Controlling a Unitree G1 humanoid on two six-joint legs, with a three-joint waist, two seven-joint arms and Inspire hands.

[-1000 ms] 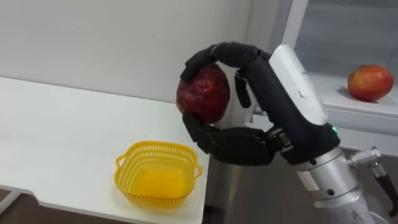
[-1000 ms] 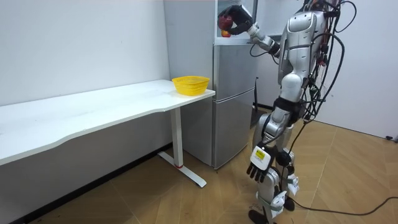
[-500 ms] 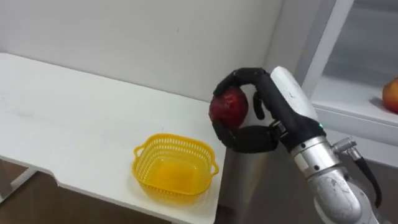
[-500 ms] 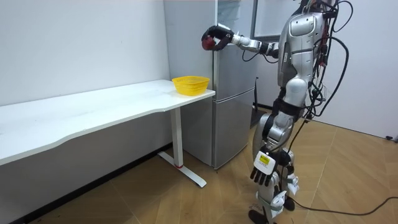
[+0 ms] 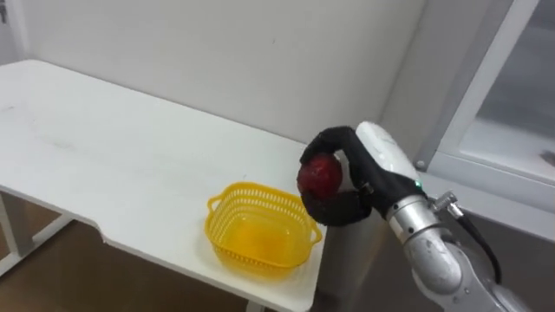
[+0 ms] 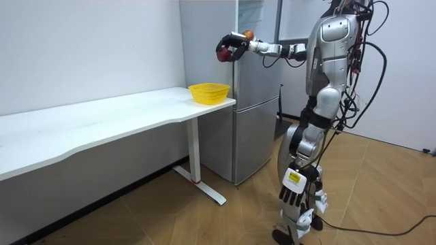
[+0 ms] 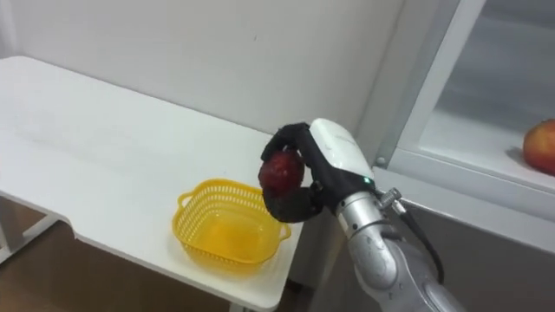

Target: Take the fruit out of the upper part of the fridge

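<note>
**Apple out of the fridge, drop into the basket to come**

The right hand (image 5: 368, 173) is clenched round a dark red apple (image 5: 319, 176), fingers over its top and thumb under it. It holds the fruit in the air, clear of the fridge (image 6: 255, 102) and over the table (image 5: 104, 147) corner next to the fridge, just above the right rim of the yellow basket (image 5: 258, 257). The basket is empty and sits at that corner, close to the table's near edge. A second fruit (image 7: 542, 147) lies on the upper fridge shelf (image 7: 468, 139). The left hand (image 6: 292, 194) hangs at the robot's side, fingers loose and holding nothing.

I judge the carrying step to be nearly over. The next move calls for bringing the apple a little left and down until it is squarely over the basket, then loosening the fingers low enough that it does not bounce out.
</note>
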